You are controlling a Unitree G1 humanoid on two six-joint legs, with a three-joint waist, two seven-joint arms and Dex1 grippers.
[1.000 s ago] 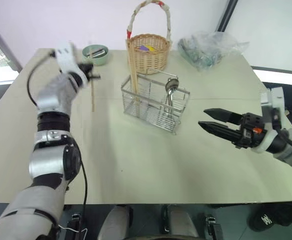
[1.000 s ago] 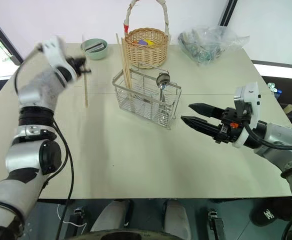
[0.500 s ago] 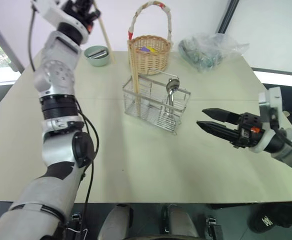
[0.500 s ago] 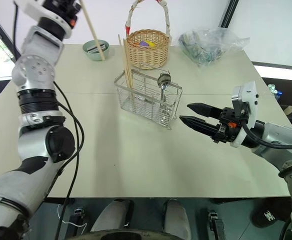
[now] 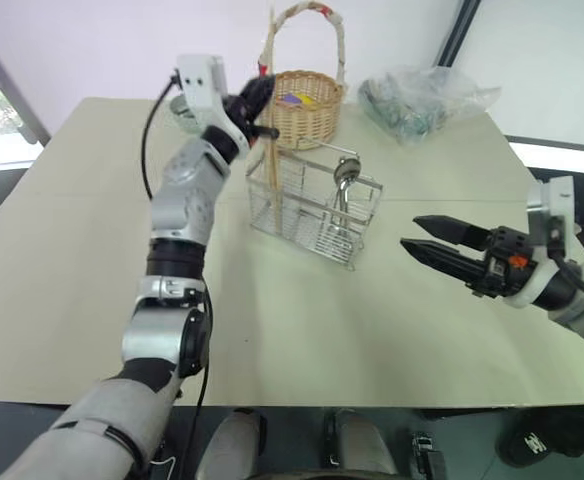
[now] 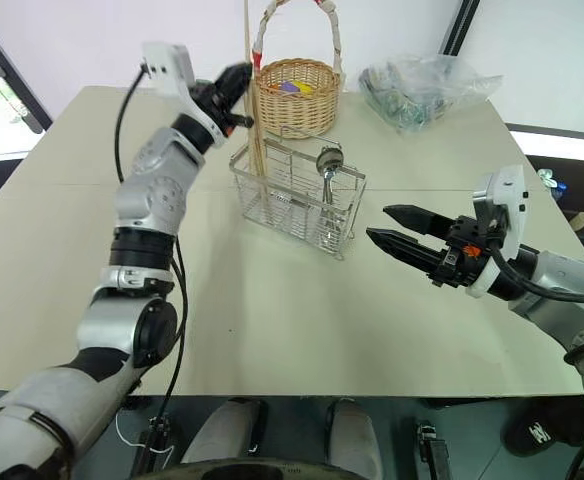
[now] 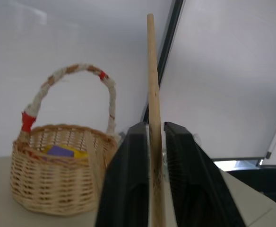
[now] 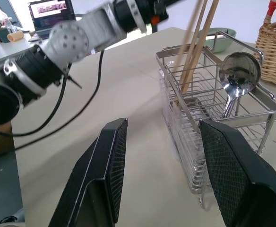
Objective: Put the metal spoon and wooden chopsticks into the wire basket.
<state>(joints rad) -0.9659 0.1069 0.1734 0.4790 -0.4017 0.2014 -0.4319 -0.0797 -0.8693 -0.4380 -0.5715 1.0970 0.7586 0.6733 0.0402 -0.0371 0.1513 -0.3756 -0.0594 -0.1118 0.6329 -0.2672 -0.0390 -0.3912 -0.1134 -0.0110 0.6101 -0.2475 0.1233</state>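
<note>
Holding chopstick [image 7: 151, 94] over wire basket [image 5: 315, 205]: left gripper [image 7: 149, 156] w/ jaws barely parted round it; keep vertical, release slow.

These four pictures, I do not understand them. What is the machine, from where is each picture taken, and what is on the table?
It is a humanoid robot with two arms, each ending in a two-fingered black gripper. Two pictures come from cameras in its head, looking down over a table. The other two come from cameras on its wrists, looking along the fingers.

On the table stand a wire basket, a round wicker basket, a small green bowl and a crumpled plastic bag. A metal spoon already stands in the wire basket, beside a wooden chopstick.

The left gripper has a second chopstick upright between its fingers, over the wire basket. The right gripper is open, holds nothing and points at the wire basket.
</note>
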